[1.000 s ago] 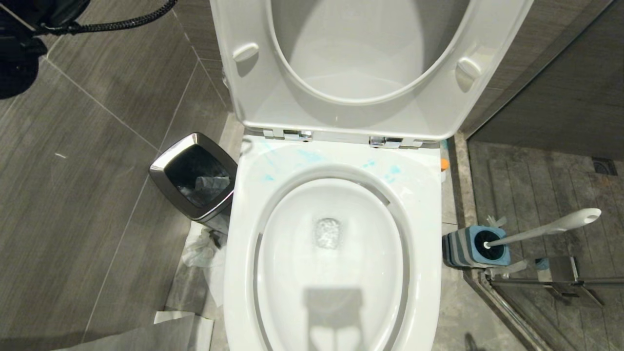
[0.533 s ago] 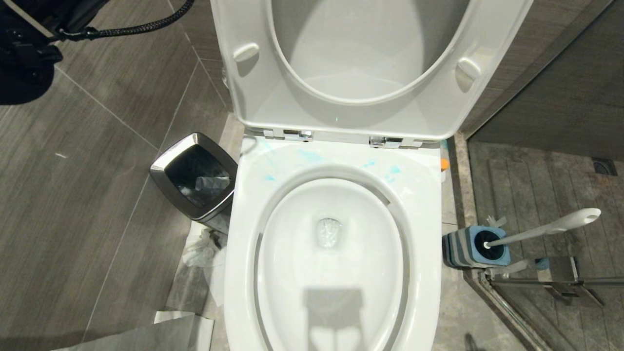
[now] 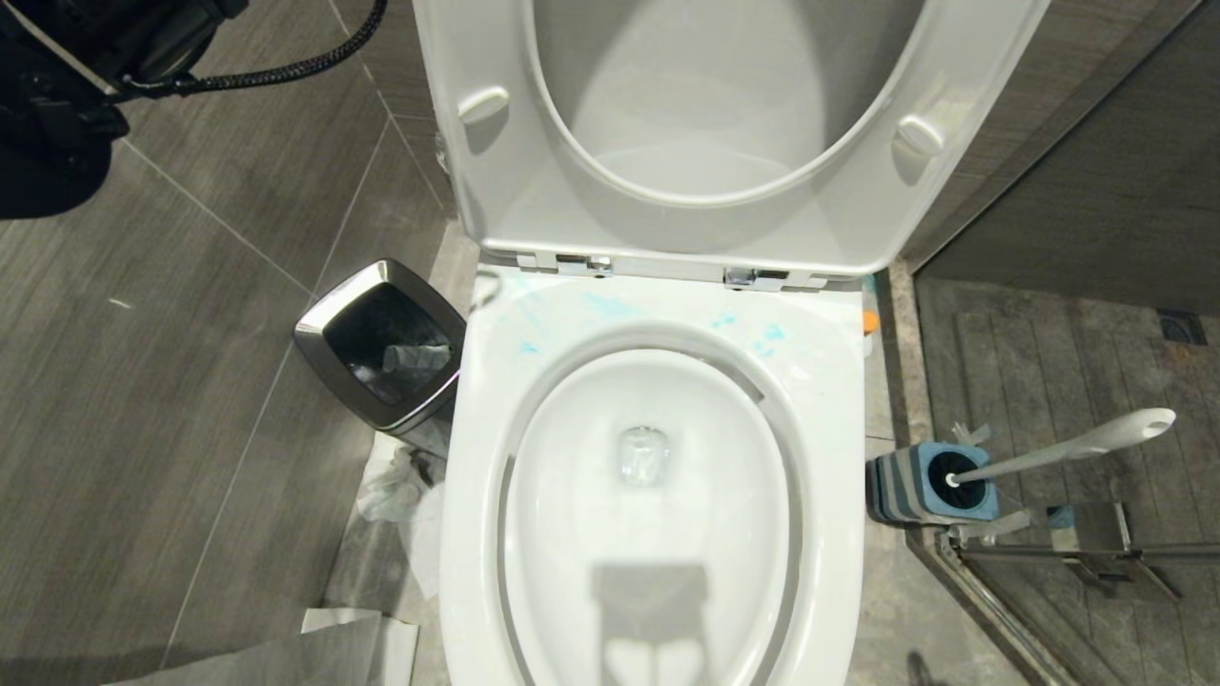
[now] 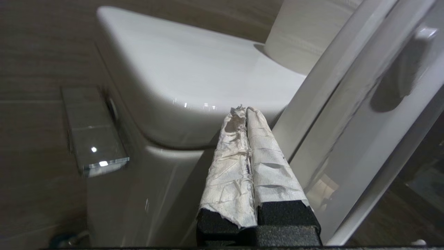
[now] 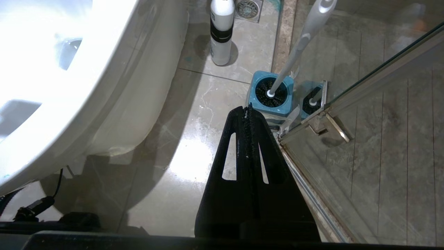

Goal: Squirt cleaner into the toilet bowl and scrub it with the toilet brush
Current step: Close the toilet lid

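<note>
The toilet bowl [image 3: 839, 429] stands open with its white seat and lid [image 3: 496, 191] raised; turquoise smears [image 3: 610, 305] mark the rim behind the basin. To the right of the bowl the toilet brush [image 3: 1067, 448] leans in its blue-and-grey holder [image 3: 929, 481]. Only the cleaner's orange cap [image 3: 868, 321] peeks out behind the rim's right corner; its pale bottle [image 5: 221, 31] stands on the floor. My left arm [image 3: 57, 95] hangs at the top left. The left gripper [image 4: 242, 109] is shut and empty, facing the tank [image 4: 180, 69]. My right gripper [image 5: 246, 109] is shut and empty, just short of the holder [image 5: 272, 93].
A chrome-rimmed black bin [image 3: 381, 343] stands left of the bowl, with crumpled tissue [image 3: 400, 486] and paper [image 3: 334, 648] on the floor by it. A glass shower door with a metal rail [image 3: 1096, 551] borders the brush holder on the right. A floor drain [image 5: 247, 8] lies beyond the bottle.
My left arm's dark bulk has come slightly further into the head view's top-left corner. The toilet, brush and bin have not moved.
</note>
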Robot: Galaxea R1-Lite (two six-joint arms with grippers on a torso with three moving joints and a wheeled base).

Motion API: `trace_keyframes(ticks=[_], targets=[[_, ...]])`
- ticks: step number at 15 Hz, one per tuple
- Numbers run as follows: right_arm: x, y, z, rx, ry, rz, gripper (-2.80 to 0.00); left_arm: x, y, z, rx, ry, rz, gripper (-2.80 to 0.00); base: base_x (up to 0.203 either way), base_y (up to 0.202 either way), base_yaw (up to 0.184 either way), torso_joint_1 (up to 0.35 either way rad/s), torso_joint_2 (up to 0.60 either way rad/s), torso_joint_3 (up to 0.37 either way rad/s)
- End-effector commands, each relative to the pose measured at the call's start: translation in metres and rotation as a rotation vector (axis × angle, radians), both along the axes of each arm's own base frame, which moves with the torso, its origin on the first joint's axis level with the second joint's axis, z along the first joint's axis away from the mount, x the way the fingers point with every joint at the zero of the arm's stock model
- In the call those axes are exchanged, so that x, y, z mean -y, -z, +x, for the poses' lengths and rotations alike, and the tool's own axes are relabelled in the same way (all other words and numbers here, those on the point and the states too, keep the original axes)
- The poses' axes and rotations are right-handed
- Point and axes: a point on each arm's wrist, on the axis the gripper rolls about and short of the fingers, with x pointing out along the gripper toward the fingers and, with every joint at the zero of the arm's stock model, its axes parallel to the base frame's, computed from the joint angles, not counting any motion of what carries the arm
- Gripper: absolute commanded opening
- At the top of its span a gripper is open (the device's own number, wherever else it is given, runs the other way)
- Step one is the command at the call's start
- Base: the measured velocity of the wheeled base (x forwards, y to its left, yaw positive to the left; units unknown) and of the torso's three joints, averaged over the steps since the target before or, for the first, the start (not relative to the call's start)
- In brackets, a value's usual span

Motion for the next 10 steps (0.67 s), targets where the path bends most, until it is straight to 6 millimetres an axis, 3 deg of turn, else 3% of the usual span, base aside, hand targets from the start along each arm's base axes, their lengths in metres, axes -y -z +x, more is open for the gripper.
trace_keyframes(ticks=[1,5,10], targets=[[0.0,0.007,0.002,-0.025,-0.001,-0.001,-2.8,0.0,0.005,-0.005,-0.028,0.028,0.015,-2.8,0.0,0.0,0.0,0.0,0.0,0.0],[0.0,0.007,0.002,-0.025,-0.001,-0.001,-2.8,-0.002,0.019,-0.01,-0.082,0.065,0.052,-2.8,0.0,0.0,0.0,0.0,0.0,0.0],[0.0,0.007,0.002,-0.025,-0.001,-0.001,-2.8,-0.012,0.019,-0.037,-0.167,0.112,0.036,-2.8,0.0,0.0,0.0,0.0,0.0,0.0]])
